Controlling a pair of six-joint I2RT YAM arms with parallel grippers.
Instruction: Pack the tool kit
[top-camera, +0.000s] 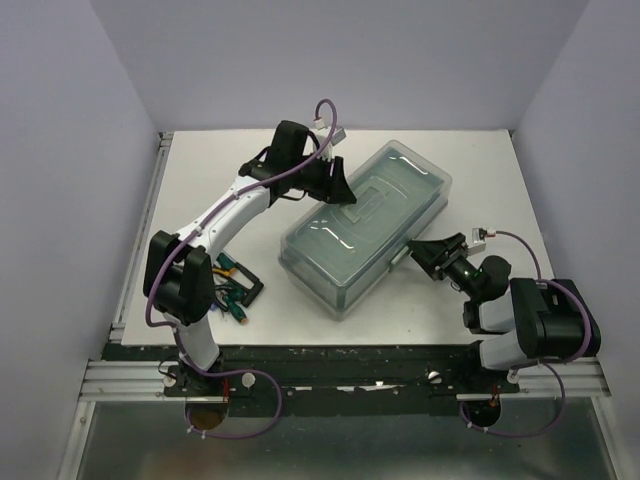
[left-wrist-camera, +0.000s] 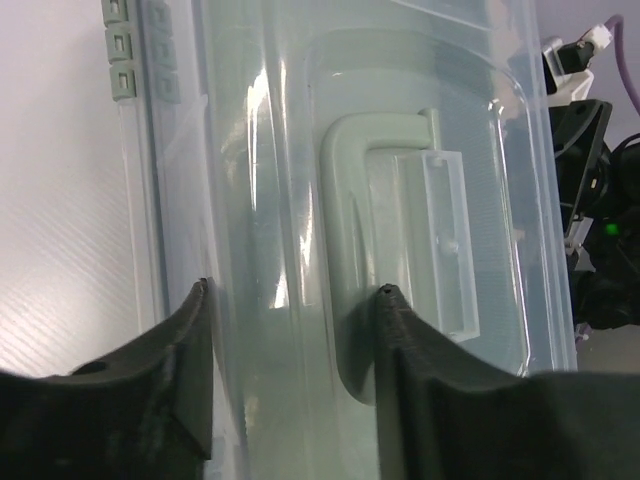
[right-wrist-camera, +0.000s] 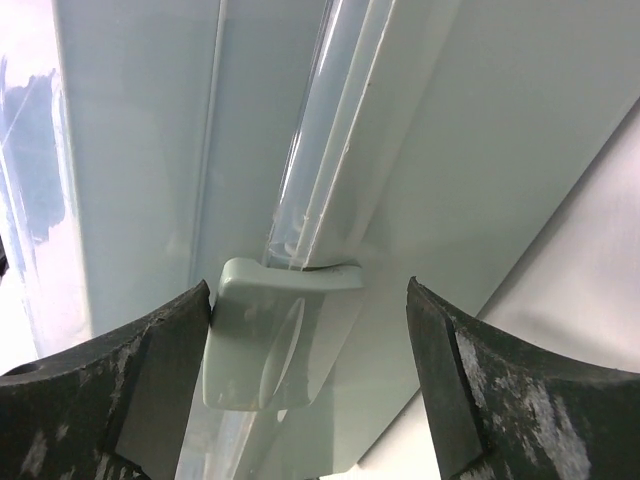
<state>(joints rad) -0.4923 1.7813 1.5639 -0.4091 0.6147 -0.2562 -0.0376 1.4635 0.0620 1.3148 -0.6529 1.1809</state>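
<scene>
While toolbox (top-camera: 325, 280) sits closed, right jaws flank latch (right-wrist-camera: 280, 330), left jaws over lid (left-wrist-camera: 250, 200).

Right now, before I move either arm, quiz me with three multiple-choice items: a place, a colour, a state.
1. The loose tools lie: A) left of the toolbox B) on its lid C) right of it.
2. The latch is: A) red B) pale green C) black.
3. The right gripper is: A) shut on the latch B) open, straddling the latch C) out of view.
A, they lie by the left arm; B, it matches the toolbox; B, its fingers stand apart either side.
</scene>
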